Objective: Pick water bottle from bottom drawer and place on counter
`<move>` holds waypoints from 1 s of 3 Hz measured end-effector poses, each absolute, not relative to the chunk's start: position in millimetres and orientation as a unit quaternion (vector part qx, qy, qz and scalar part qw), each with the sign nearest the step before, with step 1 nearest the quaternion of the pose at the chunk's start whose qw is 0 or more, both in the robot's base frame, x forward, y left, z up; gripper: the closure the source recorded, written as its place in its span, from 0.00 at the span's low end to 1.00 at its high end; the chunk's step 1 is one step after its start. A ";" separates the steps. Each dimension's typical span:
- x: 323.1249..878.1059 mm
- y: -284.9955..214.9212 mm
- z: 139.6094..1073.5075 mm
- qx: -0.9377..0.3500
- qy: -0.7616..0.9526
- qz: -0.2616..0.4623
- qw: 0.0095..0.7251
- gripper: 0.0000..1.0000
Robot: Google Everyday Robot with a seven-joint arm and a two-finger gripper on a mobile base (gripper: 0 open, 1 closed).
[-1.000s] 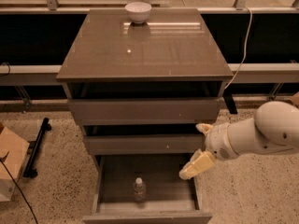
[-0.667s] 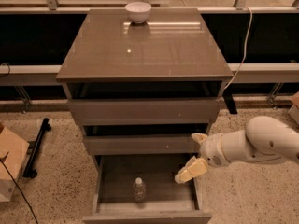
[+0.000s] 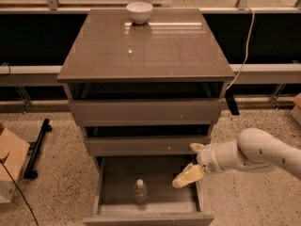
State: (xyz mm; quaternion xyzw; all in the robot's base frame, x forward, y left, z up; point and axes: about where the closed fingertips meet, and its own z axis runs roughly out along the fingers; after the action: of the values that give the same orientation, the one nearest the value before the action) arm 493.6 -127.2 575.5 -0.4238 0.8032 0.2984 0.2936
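The white arm's cream two-finger gripper (image 3: 185, 166) has slid left and lower over the past second. It was beside the middle drawer and is now at the right rim of the open bottom drawer (image 3: 146, 217), a deep grey-brown box with a wood-look floor. Its fingers stand spread apart and hold nothing. The small clear plastic water bottle (image 3: 139, 190) with a white cap stands upright on the drawer floor, left of the gripper and untouched. The approach looks under way. Grasping, lifting and placing on the glossy grey-brown table (image 3: 146, 51) remain.
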 end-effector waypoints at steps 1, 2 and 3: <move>492.5 -123.8 571.9 -0.424 0.802 0.303 0.291 0.00; 492.0 -101.6 548.6 -0.427 0.795 0.316 0.294 0.00; 489.4 -70.7 511.6 -0.439 0.789 0.315 0.292 0.00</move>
State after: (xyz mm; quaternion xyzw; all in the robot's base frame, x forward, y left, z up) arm 489.4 -70.7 511.6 -0.4386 0.7893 0.3151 0.2920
